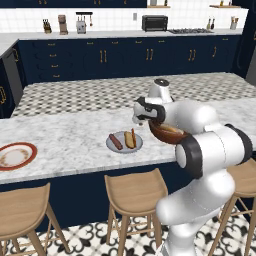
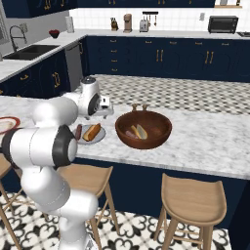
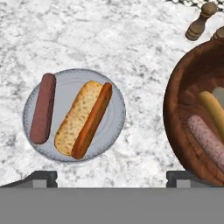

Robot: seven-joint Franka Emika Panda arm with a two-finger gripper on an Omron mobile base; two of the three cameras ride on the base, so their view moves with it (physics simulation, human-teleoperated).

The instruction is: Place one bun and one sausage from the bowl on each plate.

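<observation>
Marble counter top (image 1: pixel 65 135), white w/ grey veins, is seen carrying all task things. On it the grey plate (image 3: pixel 111 131) is placed just left of the wooden bowl (image 2: pixel 155 139) in the hand view, close but apart from it. On this plate a bun (image 3: pixel 78 116) is laid, w/ its own orange-brown crusty half along its right side; a darker red-brown sausage (image 3: pixel 43 108) is laid at the plate's left part, apart from the bun. Inside the bowl a pinkish sausage (image 3: pixel 206 141) and a yellowish bun (image 3: pixel 213 109) are seen, side by side near the bottom; another pale piece is cut by the frame edge, what it is cannot be told. The white plate w/ orange-red rim (image 1: pixel 30 148) is found far at the left end of the counter in the left base view, well apart from the grey plate, and nothing clear is seen on it. The gripper (image 3: pixel 111 177) is held above the counter, between plate and bowl approx., pointing down; its two dark finger tips (image 3: pixel 41 177) are spread wide at the bottom corners of the hand view and nothing is gripped between them. Two brown grinders (image 3: pixel 200 22) are standing just behind the bowl. Wooden stools (image 1: pixel 134 192) are lined under the counter edge.
</observation>
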